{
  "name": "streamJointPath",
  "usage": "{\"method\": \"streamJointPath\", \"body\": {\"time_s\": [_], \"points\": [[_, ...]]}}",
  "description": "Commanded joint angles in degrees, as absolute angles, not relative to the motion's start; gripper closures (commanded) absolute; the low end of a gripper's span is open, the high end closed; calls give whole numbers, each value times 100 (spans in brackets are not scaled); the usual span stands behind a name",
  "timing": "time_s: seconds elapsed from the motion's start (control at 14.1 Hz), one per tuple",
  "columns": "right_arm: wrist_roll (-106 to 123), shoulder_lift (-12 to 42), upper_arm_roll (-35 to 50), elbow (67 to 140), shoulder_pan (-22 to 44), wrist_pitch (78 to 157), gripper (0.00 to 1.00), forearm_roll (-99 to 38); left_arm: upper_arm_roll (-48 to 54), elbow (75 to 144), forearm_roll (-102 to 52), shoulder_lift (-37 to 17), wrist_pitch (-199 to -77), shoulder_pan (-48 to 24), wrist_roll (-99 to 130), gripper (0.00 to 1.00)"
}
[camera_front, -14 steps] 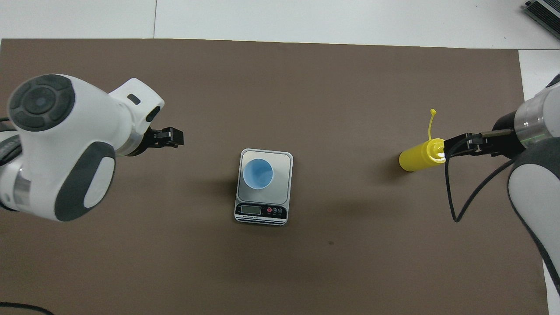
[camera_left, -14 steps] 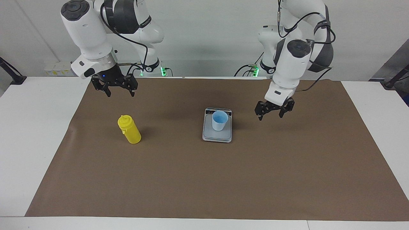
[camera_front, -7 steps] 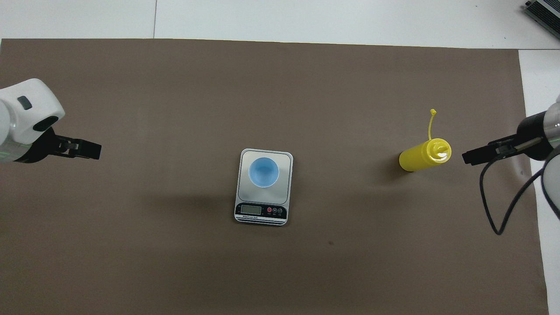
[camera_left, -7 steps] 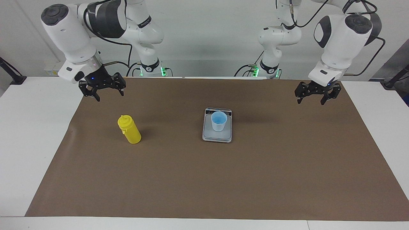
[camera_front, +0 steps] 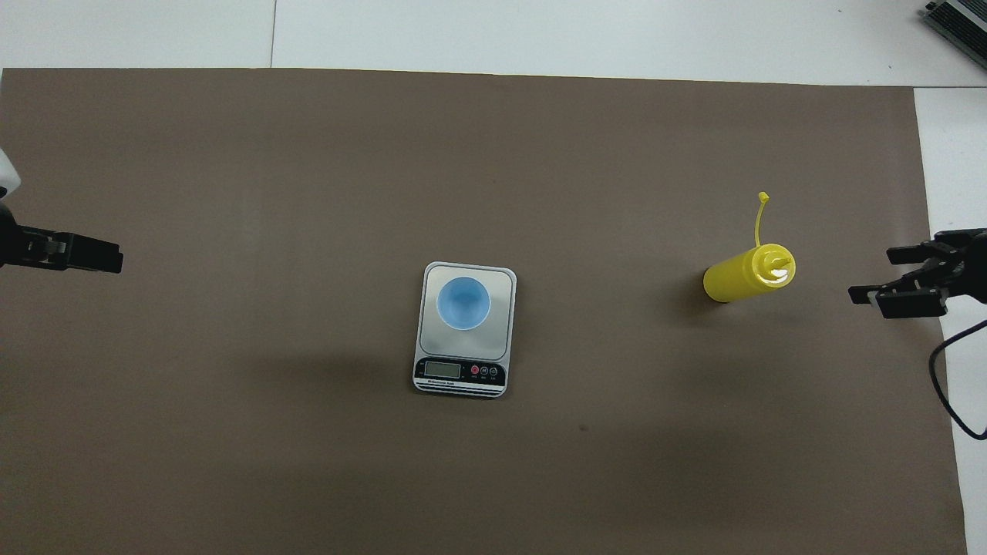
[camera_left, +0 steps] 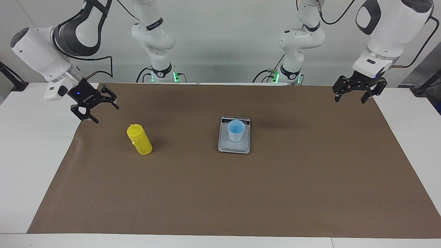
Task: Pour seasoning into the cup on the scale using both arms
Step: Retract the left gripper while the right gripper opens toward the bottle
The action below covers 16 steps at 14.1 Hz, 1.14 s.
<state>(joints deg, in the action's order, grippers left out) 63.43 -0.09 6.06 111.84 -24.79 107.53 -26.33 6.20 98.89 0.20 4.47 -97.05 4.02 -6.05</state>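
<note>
- The scale (camera_left: 234,138) lies flat on the brown mat (camera_left: 241,193), near the middle of the table (camera_left: 31,137). Its display strip faces the robots.
- The cup (camera_left: 236,130) stands upright on the scale's weighing plate, open end up. Its inside shows blue in the overhead view (camera_front: 463,304).
- The bottle (camera_left: 139,139) stands upright on the mat, toward the right arm's end of the table and well apart from the scale. Its cap (camera_front: 763,197) hangs loose on its tether, off the nozzle.
- The right gripper (camera_left: 94,108) hangs in the air over the mat's edge at its own end of the table. Fingers are spread and hold nothing. It is clear of the bottle.
- The left gripper (camera_left: 356,91) hangs in the air over the mat's edge at the left arm's end of the table. Fingers are spread and hold nothing.
- Neither gripper touches any task item.
</note>
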Motion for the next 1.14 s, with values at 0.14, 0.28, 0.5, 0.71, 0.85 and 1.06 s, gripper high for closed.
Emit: {"method": "streamJointPath", "body": {"time_s": [0.14,0.28,0.5,0.71,0.85,1.06], "points": [[8556,579,650,11390,-2900,10995,0,-3655,677,9615,-211,317,-9448,501,-589,0],[9164,694,650,11670,-2979,11135,0,-4154,694,9126,-333,116,-8916,519,-563,0],[9597,852,659,11856,-3006,11268,0,-4570,712,8763,-37,-114,-8614,440,-562,0],[10089,984,659,12032,-2988,11268,0,-4842,738,8920,-26,-9,-8797,413,-387,0],[10719,1264,659,12059,-2962,11276,0,-5254,738,9113,-26,140,-8798,413,-378,0],[11469,1590,659,12059,-2857,11320,0,-5791,738,9167,-18,211,-8745,439,-457,0]]}}
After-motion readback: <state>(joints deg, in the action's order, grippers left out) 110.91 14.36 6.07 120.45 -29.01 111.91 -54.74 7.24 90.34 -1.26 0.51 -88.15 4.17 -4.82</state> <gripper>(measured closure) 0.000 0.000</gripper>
